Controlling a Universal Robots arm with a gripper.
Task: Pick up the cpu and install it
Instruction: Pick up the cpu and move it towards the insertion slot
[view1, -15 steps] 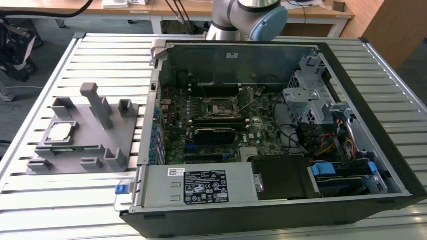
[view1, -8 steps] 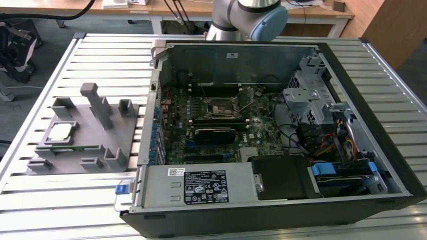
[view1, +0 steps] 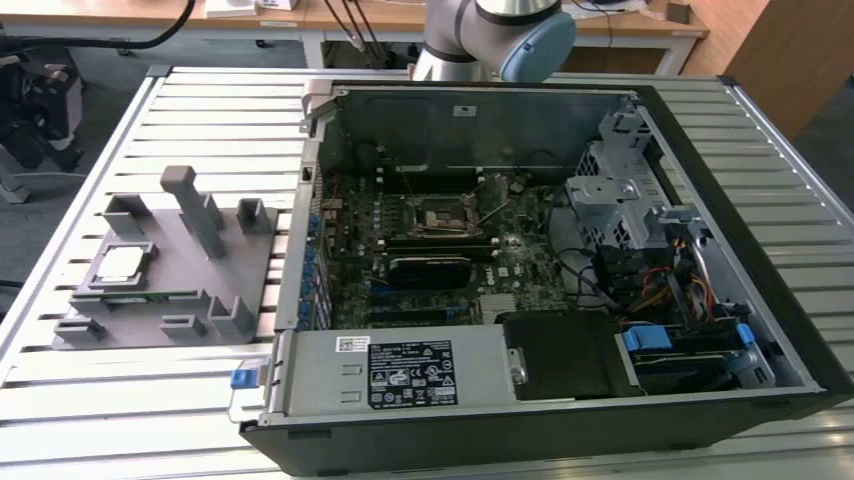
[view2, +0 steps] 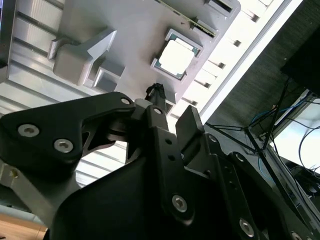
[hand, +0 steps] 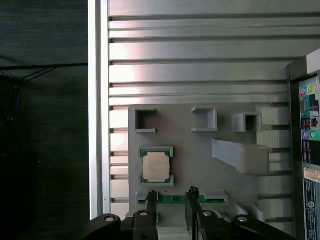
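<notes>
Silver-topped and square, the cpu (view1: 123, 263) lies in its pocket on the grey holder block (view1: 174, 275) in the left-middle of the exterior view, just beside a green memory stick (view1: 138, 296) on the same block. The block rests on the slatted metal tabletop (view1: 187, 100). An open computer case (view1: 763, 250) takes up the centre and the exterior view's right, and the black-framed socket (view1: 441, 215) on its board looks unfilled. The arm (view1: 501, 30) shows at the top centre of the frame. In the second wrist view the tool (view2: 172, 106) hangs above the block with its two black fingers (view2: 156, 95) spread and nothing between them, and the cpu (view2: 176, 56) sits untouched in its recess a little way beyond the fingertips. In the first wrist view the tool (hand: 171, 196) is again parted and empty, positioned over the memory stick's slot, with the cpu (hand: 156, 167) close by in the neighbouring pocket. Judged from this, the job is at its very start: the chip has not been gripped or lifted, and the carry to the socket and the seating there are all left to do.
</notes>
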